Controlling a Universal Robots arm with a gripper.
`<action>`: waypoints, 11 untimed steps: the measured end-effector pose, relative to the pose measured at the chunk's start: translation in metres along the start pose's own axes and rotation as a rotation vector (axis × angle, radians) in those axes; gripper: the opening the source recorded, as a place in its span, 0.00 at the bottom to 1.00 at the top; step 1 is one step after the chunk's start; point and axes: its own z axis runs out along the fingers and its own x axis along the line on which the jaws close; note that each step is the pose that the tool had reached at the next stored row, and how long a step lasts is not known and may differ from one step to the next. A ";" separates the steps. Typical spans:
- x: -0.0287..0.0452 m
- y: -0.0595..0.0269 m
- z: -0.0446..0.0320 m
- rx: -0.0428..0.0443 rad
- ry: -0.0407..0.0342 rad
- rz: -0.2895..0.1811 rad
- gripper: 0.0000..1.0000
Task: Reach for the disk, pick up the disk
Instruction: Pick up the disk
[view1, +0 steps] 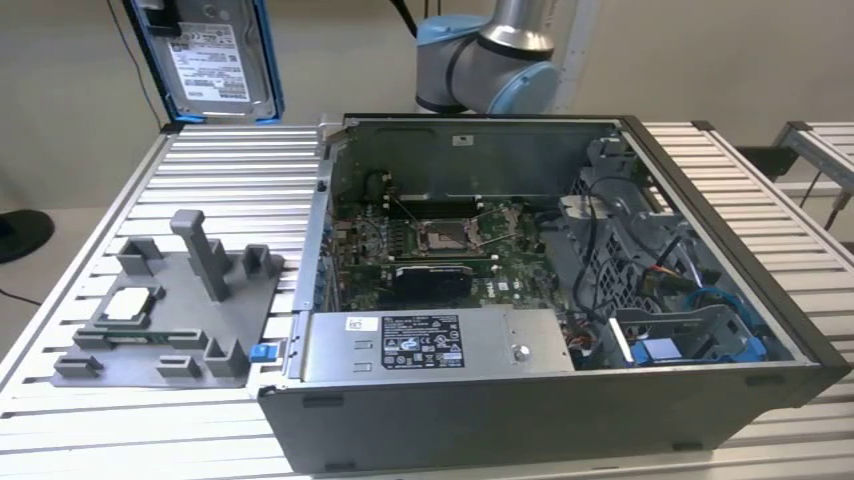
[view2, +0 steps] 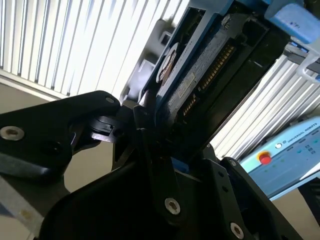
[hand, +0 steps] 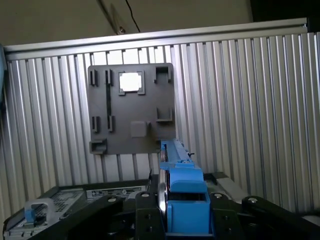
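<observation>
One silver-grey disk (view1: 214, 55), white label (view1: 207, 66), blue bracket (view1: 268, 60)

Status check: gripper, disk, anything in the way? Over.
Gripper shut on blue-edged flat silver-grey metal disk. Disk aloft, off slatted metal table. Grey plastic fixture tray and open grey computer case below, apart from it.

A grey fixture tray (hand: 131, 107) lies flat on a ribbed aluminium bench (hand: 240, 100), seen from above. A small white-topped square chip (hand: 130, 81) sits in a pocket along the tray's edge farthest from the camera. The disk (hand: 175, 157) is closer to the camera than the tray. It shows edge-on in its blue bracket (hand: 186, 192) and overlaps the tray's near edge. Black parts of the end effector (hand: 182, 215) flank the bracket on both sides and seem to clamp it. Part of a dark computer case (hand: 75, 195) also lies nearer than the tray.
</observation>
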 end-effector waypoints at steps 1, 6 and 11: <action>-0.0003 -0.0028 -0.0001 -0.0001 0.0000 0.000 0.00; -0.0019 -0.0163 -0.0007 -0.0005 0.0000 0.000 0.00; -0.0035 -0.0295 -0.0012 -0.0008 0.0001 0.000 0.00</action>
